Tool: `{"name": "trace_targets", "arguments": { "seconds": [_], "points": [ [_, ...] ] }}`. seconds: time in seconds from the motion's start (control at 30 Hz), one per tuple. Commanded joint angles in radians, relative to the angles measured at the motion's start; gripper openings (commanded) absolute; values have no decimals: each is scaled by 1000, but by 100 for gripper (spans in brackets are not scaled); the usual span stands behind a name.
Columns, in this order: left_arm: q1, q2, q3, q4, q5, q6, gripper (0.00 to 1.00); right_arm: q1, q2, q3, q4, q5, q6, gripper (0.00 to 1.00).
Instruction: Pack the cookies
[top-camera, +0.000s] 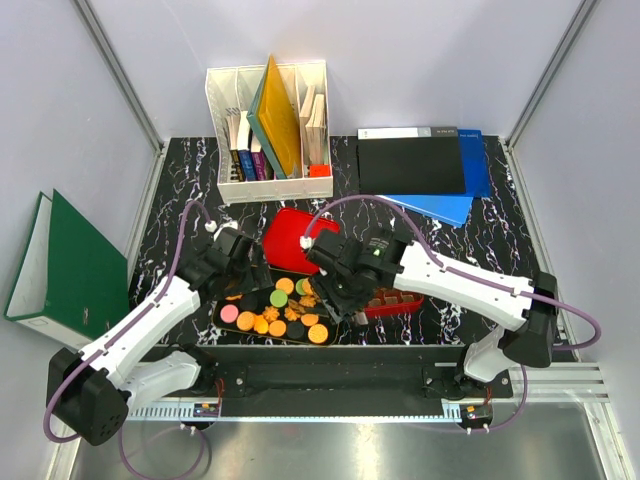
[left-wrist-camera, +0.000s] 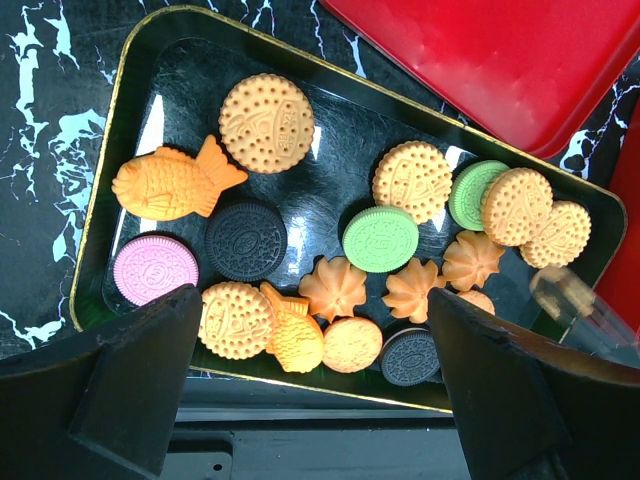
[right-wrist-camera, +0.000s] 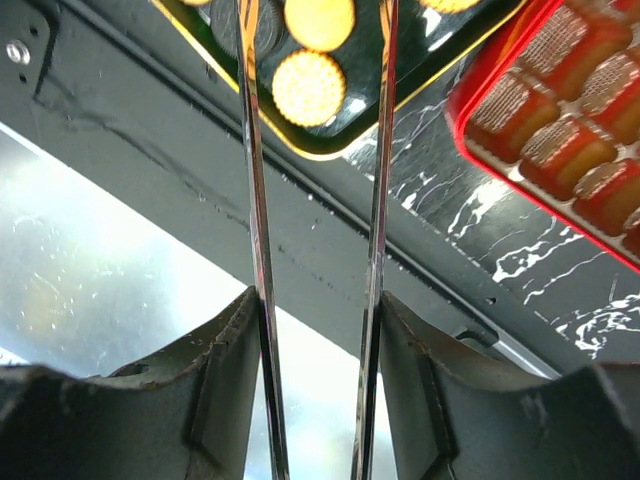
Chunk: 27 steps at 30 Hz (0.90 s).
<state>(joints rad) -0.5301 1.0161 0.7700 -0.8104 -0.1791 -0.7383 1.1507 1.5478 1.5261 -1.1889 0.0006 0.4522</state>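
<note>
cookies (left-wrist-camera: 380, 238): all in the black gold-rimmed tray (left-wrist-camera: 330, 180) at the near table edge, between the two arms.

Left gripper (left-wrist-camera: 316, 330) hovers over the tray's near rim, fingers spread wide, nothing in them. The near row of cookies sits right between and under the fingertips, no contact visible.

Right gripper (right-wrist-camera: 318, 300) is clamped on a pair of thin metal tongs (right-wrist-camera: 255, 200), blades pressed against the inner faces of both fingers with a gap between the blades. The tongs point at the tray's right end, beside the red tin (right-wrist-camera: 560, 130).

Hard to read:
- tong tips run off the top of the right wrist view, so I can't tell from there whether they touch a cookie
- left wrist view shows a blurred glassy tip at the tray's right end, just beside the cookies; contact unclear
- cookies in the right wrist view are blown out, no detail
- tin cells show ribbed brown shapes; can't tell what they are
- top view: right arm covers the tray's right end

Look: mostly round dotted tan biscuits, plus two green, one pink, two black sandwich types, orange flower swirls, two orange fish shapes. Single layer, several touching or overlapping at the right end.

Red lid (left-wrist-camera: 500, 60) lies flat just behind the tray.
</note>
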Motion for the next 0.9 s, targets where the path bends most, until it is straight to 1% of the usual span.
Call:
{"name": "trace_targets", "arguments": {
  "seconds": [0.0, 0.43, 0.63, 0.7, 0.87],
  "points": [
    [-2, -21, 14, 33, 10, -6, 98, 20, 0, -20, 29, -48, -10, 52],
    [-1, -25, -1, 33, 20, -9, 98, 40, 12, -121, 66, -47, 17, 51],
    [-2, -27, -5, 34, 21, -6, 98, 46, 38, -110, 78, -54, 19, 50],
    [-2, -30, -3, 34, 23, -3, 98, 49, 43, -104, 78, -59, 17, 48],
    [-2, -33, -1, 33, 23, 1, 98, 64, 35, -89, 34, -65, 28, 48]
  ]
}}
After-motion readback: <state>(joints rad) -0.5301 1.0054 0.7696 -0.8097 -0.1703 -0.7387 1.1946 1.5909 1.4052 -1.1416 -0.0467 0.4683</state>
